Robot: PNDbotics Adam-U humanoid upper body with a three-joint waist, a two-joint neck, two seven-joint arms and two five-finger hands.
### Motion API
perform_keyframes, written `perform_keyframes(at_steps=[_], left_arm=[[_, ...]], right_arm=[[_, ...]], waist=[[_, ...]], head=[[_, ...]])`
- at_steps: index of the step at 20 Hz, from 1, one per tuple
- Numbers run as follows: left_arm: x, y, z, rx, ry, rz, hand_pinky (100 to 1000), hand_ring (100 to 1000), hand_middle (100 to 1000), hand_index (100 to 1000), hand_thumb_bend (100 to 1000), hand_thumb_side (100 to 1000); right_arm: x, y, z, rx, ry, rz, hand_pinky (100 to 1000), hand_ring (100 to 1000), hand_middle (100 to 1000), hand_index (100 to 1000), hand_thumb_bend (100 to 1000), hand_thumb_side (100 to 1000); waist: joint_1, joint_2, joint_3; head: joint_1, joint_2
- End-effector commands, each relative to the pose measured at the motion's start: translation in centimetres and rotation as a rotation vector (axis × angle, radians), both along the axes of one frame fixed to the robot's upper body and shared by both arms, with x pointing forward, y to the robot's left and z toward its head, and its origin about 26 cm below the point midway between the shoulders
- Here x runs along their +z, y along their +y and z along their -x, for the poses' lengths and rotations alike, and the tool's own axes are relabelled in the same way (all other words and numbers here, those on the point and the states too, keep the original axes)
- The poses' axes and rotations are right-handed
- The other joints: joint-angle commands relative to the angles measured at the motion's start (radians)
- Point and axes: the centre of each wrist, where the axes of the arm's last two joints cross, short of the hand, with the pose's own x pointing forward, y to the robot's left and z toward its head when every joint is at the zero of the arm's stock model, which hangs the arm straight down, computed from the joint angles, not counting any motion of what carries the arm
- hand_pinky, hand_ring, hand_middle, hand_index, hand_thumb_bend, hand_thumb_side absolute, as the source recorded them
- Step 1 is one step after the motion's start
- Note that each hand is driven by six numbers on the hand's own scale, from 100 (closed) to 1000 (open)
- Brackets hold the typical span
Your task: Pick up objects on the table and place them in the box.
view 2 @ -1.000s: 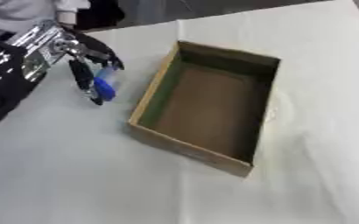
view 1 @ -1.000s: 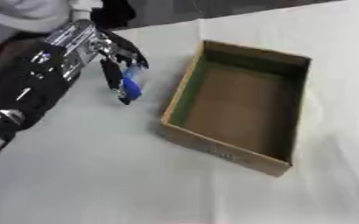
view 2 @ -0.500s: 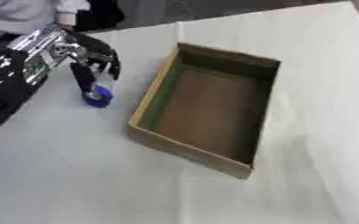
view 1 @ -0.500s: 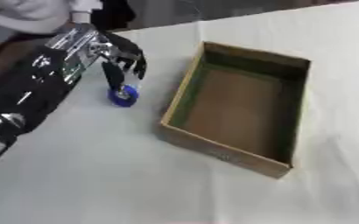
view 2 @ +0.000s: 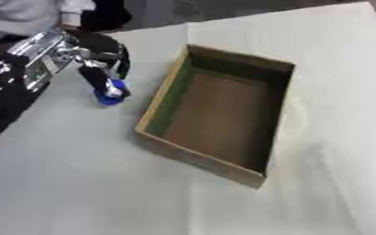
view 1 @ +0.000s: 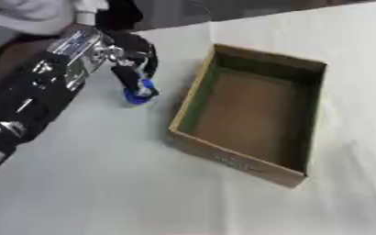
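The left hand reaches down over a small blue object lying on the bench, fingers curled around it, just left of the empty cardboard box. To do this well, lift it above the near wall before moving right.

A desk covered with a pale, off-white cloth fills nearly the whole view, lightly creased toward the right. Beyond its far edge lies a dark floor, dim and indistinct.
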Motion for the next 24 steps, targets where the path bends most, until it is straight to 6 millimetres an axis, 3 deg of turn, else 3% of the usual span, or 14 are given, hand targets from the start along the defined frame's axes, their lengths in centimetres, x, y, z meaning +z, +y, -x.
perform_keyframes(at_steps=[1, 13, 24], left_arm=[[2.1, 0.8, 0.6, 0.007, -0.061, -0.027, 100, 100, 133, 388, 100, 576], [3.1, 1.0, 1.0, 0.016, -0.051, 0.010, 100, 100, 112, 380, 100, 565], [6.5, -1.1, 2.2, -0.050, -0.061, 0.014, 100, 100, 104, 379, 100, 554]], right_arm=[[0.6, -0.2, 0.4, -0.010, -0.027, 0.013, 203, 371, 330, 442, 100, 996], [0.3, -0.4, 0.4, -0.019, -0.016, 0.021, 203, 371, 331, 443, 100, 995], [-0.1, -0.9, 0.5, -0.039, 0.001, 0.031, 204, 371, 331, 443, 100, 993]], waist=[[-0.008, -0.016, 0.004], [-0.007, -0.027, 0.015], [-0.003, -0.050, 0.036]], head=[[0.008, -0.010], [0.006, -0.010], [-0.004, -0.001]])
